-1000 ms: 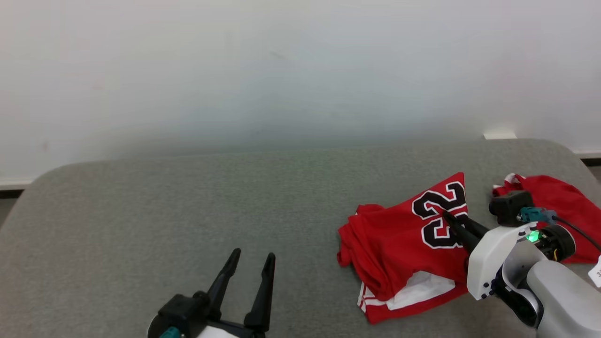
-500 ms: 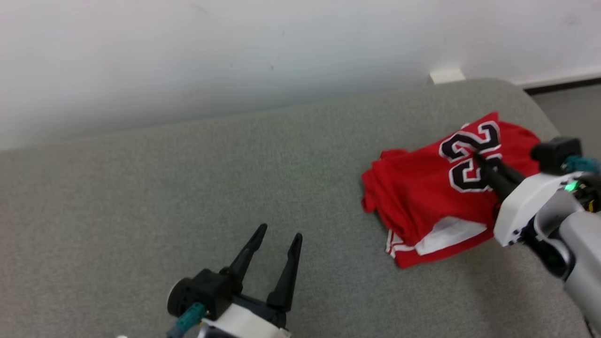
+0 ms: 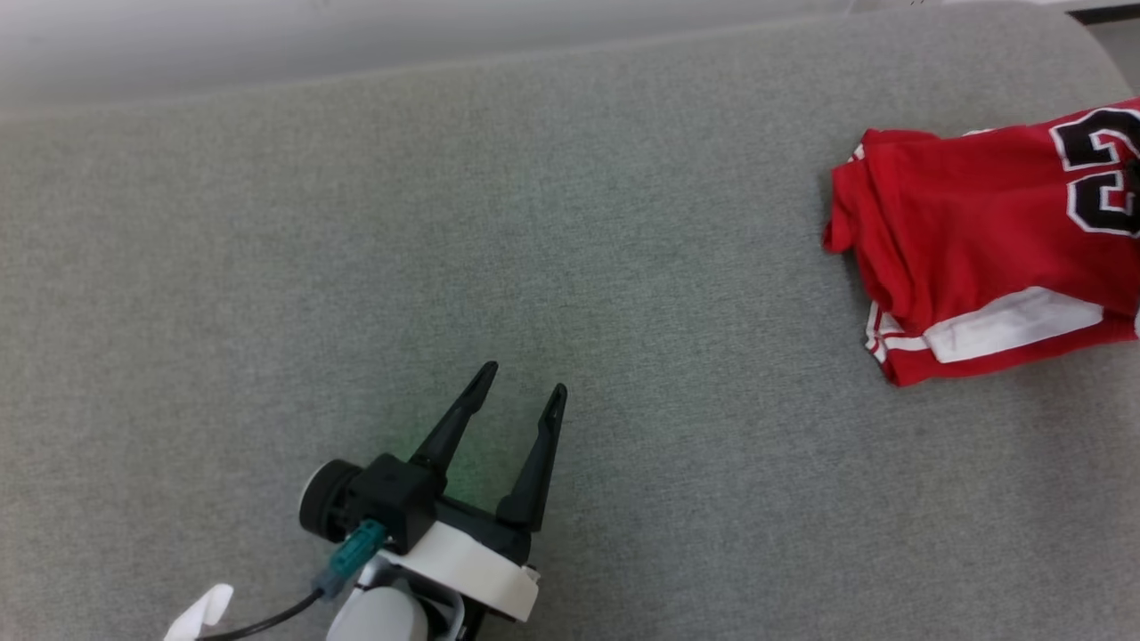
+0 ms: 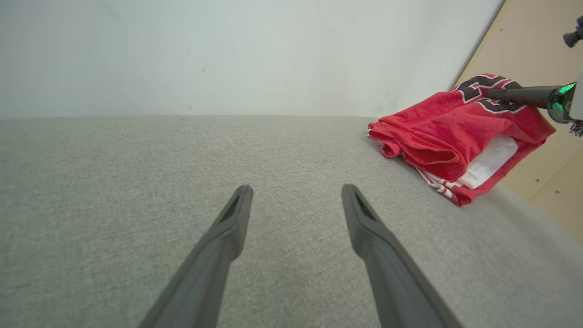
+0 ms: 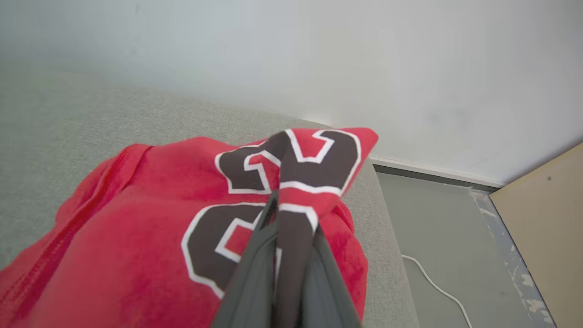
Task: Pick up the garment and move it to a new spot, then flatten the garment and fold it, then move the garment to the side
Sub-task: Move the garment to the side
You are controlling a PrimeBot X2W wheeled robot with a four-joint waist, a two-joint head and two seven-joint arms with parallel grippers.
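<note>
Our right gripper [image 5: 277,205] pinches shut on the red garment [image 5: 114,218], which looks already folded, by the right edge of the grey padded surface [image 3: 623,223], while our left gripper [image 3: 524,377] gapes empty, so we judge only the move aside is left.

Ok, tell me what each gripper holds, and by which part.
The right gripper is shut on the jersey, pinching a raised fold at its black number. The left gripper is open and holds nothing.
</note>
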